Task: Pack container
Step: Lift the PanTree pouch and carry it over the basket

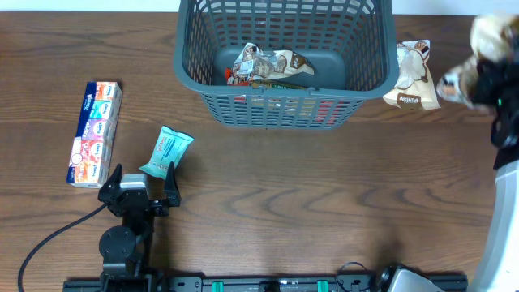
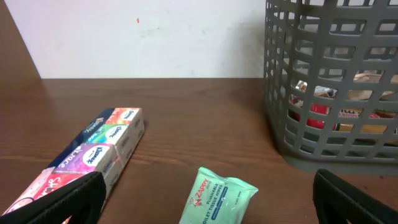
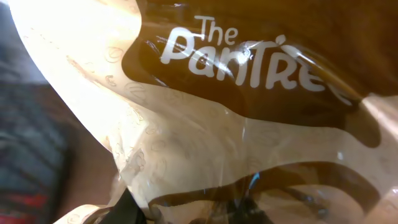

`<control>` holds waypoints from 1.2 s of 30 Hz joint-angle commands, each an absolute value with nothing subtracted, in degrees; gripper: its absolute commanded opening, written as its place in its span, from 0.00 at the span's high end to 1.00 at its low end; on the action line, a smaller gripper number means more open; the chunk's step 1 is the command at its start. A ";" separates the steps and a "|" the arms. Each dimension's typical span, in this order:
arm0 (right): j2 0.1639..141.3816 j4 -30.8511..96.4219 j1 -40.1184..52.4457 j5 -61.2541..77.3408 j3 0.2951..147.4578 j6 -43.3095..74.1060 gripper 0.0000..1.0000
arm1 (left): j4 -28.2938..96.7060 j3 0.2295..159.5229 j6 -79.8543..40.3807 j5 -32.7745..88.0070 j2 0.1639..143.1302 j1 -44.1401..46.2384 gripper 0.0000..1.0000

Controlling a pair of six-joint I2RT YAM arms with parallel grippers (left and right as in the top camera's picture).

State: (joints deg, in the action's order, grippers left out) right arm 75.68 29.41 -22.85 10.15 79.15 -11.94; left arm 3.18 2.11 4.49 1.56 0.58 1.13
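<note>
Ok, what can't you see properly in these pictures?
Right pincer: overhead, blurred and at the frame edge; its jaws are lost in blur.
Right wrist view: brown snack bag fills it, hiding all behind; its brand name is cut off.
Packs in the basket: left wrist view, lattice wall partly hides them; overhead, labels too small.

Grey lattice container (image 1: 276, 107), upright, part-filled
</note>
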 commanded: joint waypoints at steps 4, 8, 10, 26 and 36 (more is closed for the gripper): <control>79.07 33.12 -11.31 12.82 95.77 -20.86 0.99 | 3.97 0.32 4.19 2.55 0.19 1.04 0.01; 83.81 41.45 -5.06 18.28 105.41 -32.97 0.99 | 3.97 0.32 4.19 2.55 0.19 1.04 0.01; 86.48 46.61 -1.69 19.38 109.95 -37.47 0.99 | 3.97 0.32 4.19 2.55 0.19 1.04 0.01; 100.92 50.13 17.17 15.44 119.42 -47.46 0.99 | 3.97 0.32 4.19 2.55 0.19 1.04 0.01; 108.36 54.28 20.08 16.16 119.42 -50.17 0.99 | 3.97 0.32 4.19 2.57 0.19 1.04 0.01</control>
State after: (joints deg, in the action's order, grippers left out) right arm 106.32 53.30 19.64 15.68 118.17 -47.75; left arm 3.18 2.11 4.49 1.56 0.58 1.13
